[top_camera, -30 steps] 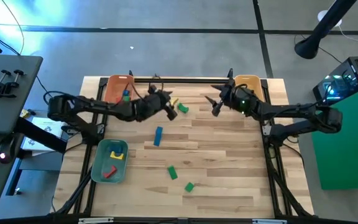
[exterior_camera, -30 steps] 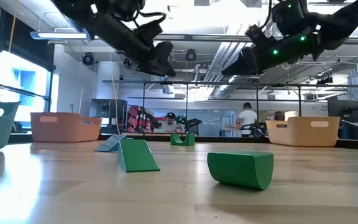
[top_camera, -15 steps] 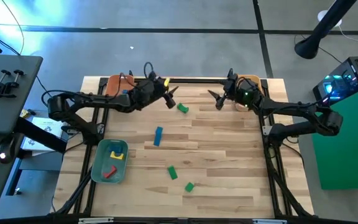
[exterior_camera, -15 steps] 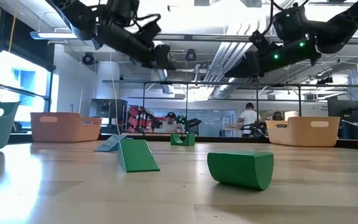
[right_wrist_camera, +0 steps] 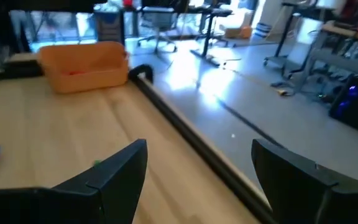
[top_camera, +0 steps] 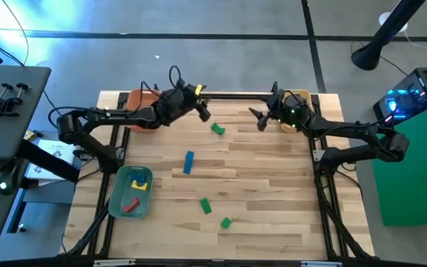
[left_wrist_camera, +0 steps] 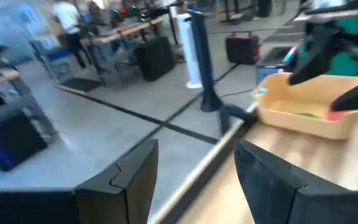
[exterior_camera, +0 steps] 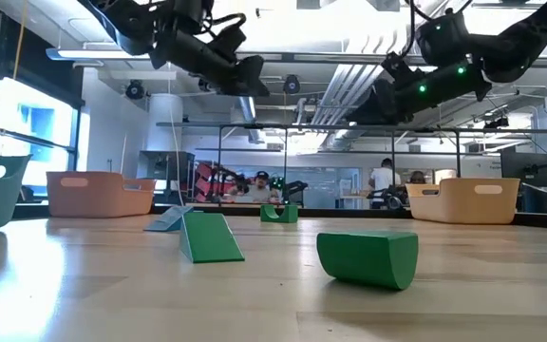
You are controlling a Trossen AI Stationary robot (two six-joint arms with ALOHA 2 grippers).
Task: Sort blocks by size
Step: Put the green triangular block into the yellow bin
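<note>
Several blocks lie on the wooden table: a green block (top_camera: 217, 128) at the far middle, a blue block (top_camera: 189, 162), and two green blocks (top_camera: 205, 205) (top_camera: 225, 222) nearer the front. A yellow and a red block (top_camera: 132, 204) lie in the green tray (top_camera: 117, 194). My left gripper (top_camera: 201, 111) (left_wrist_camera: 197, 155) is open and empty, raised above the far edge beside the orange tray (top_camera: 133, 102). My right gripper (top_camera: 258, 119) (right_wrist_camera: 197, 155) is open and empty, raised beside the yellow tray (top_camera: 296, 97).
A black rail (top_camera: 236, 96) runs along the table's far edge between the two far trays. In the low view the two near green blocks (exterior_camera: 212, 237) (exterior_camera: 368, 256) stand in front. People and benches show in the room behind.
My left gripper has risen and drawn back toward the far edge and the orange tray, away from the green block at the far middle. My right gripper has drawn back a little toward the far edge and the yellow tray. No block has moved.
</note>
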